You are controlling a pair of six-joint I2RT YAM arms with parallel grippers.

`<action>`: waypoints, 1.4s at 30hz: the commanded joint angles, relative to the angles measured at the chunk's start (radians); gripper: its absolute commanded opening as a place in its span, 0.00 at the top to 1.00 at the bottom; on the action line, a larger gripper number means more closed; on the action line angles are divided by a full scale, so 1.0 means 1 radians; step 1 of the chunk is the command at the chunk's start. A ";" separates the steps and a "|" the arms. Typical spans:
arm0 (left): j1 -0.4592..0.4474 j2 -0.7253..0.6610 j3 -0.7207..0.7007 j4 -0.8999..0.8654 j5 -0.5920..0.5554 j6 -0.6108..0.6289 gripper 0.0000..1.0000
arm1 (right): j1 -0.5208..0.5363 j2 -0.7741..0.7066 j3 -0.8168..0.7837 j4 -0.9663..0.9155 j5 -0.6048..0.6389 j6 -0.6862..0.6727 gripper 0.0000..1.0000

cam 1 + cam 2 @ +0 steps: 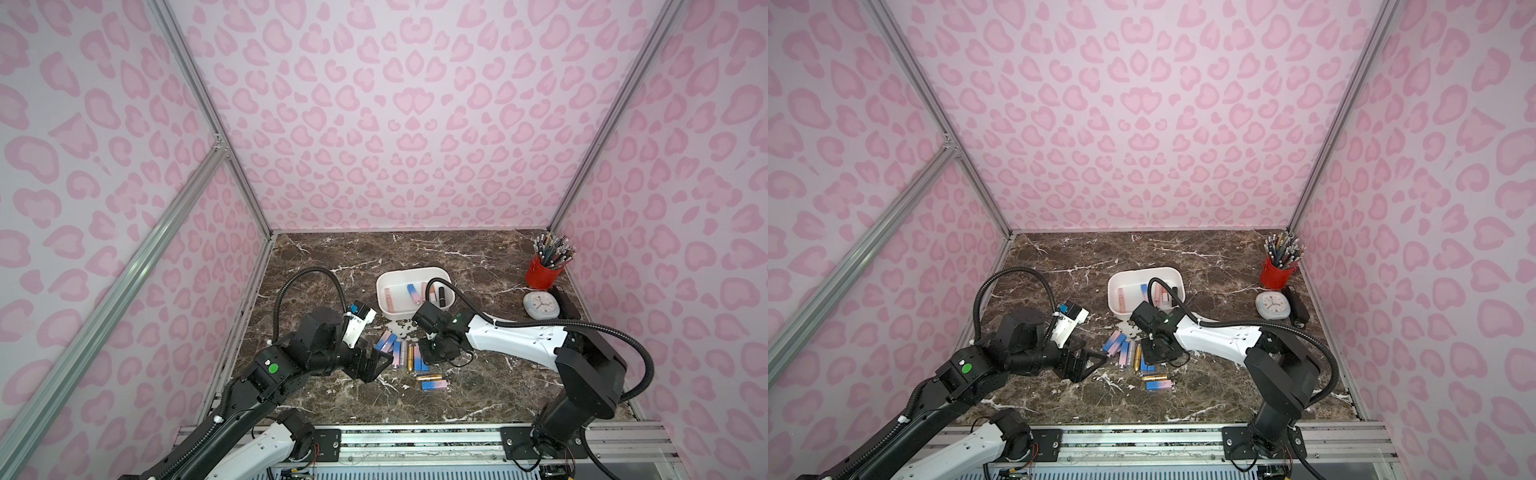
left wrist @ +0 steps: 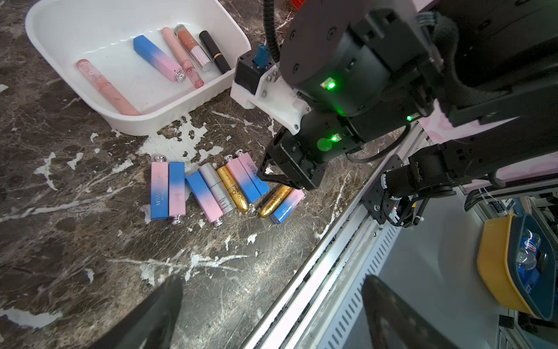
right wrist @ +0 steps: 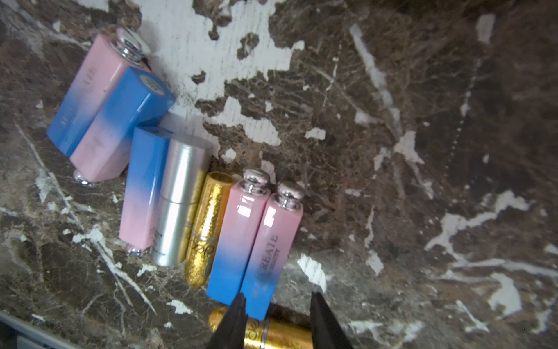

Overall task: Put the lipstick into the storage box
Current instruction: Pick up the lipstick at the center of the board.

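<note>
- Right pincer [image 3: 277,294], partly spread, straddles the blue end of a pink-and-blue lipstick [image 3: 270,247] on the surface [image 3: 422,181].
- Left pincer [image 2: 273,278] hangs spread wide.
- Storage box [image 2: 169,113] sits near, not touching.

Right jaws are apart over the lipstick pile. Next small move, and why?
Probably ease the right gripper straight down. Its jaws stand apart, straddling the blue end of the outermost pink-and-blue lipstick across its width, so closing there should catch it. Go gently: its neighbouring lipstick touches it on one side, and a gold lipstick lies crosswise at that end.
</note>
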 commanded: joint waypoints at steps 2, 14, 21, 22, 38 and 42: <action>-0.001 0.004 0.026 0.009 -0.005 0.000 0.05 | 0.001 0.043 0.013 0.039 -0.010 -0.006 0.62; -0.001 0.048 0.049 -0.002 -0.010 0.047 0.05 | -0.019 0.108 0.019 0.009 0.011 -0.011 0.64; -0.001 0.056 0.034 0.015 -0.014 0.050 0.05 | -0.039 0.109 0.019 -0.022 0.026 -0.016 0.66; -0.001 0.057 0.033 0.018 -0.015 0.051 0.05 | -0.043 0.108 0.019 -0.026 0.027 -0.017 0.66; -0.001 0.065 0.017 0.042 -0.028 0.068 0.05 | -0.060 0.111 0.072 -0.107 0.067 -0.035 0.78; -0.001 0.060 0.009 0.050 -0.030 0.063 0.05 | -0.060 0.083 0.097 -0.145 0.079 -0.041 0.79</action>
